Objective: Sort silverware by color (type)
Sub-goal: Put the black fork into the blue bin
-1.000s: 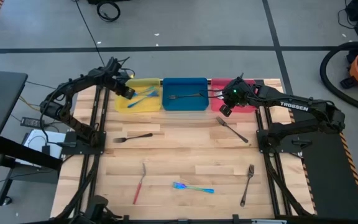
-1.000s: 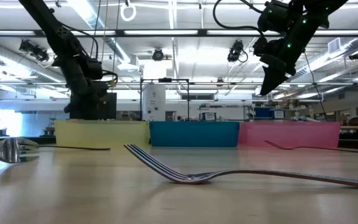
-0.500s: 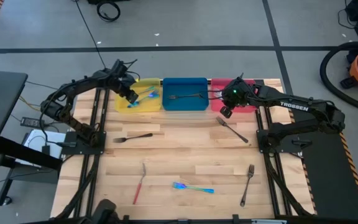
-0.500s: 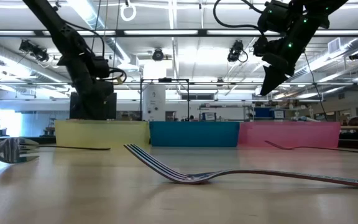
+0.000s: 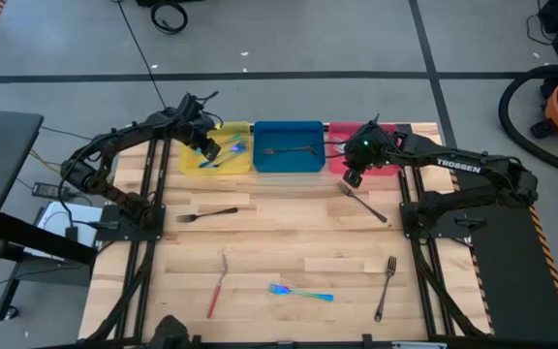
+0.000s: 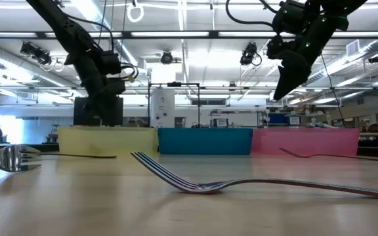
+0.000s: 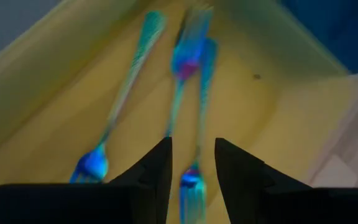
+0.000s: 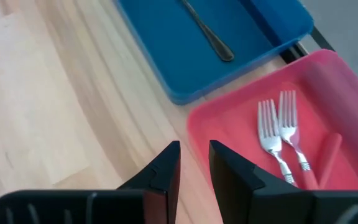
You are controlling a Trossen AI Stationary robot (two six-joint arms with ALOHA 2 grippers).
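My left gripper hangs open over the yellow tray. Three blue silverware pieces lie flat on the tray's floor, and one of them shows below the gap between my fingers, untouched. My right gripper hangs above the near edge of the red tray, slightly open with nothing between its fingers. Two red-handled forks lie in that tray. A dark fork lies in the blue tray.
Loose on the wooden table lie a dark fork, a grey fork just near of my right gripper, a red-handled piece, a blue-teal piece and another grey fork. The three trays stand side by side along the far edge.
My left gripper has moved a little toward the table's right over the yellow tray, and has risen slightly. My right gripper has dipped slightly toward the near edge.
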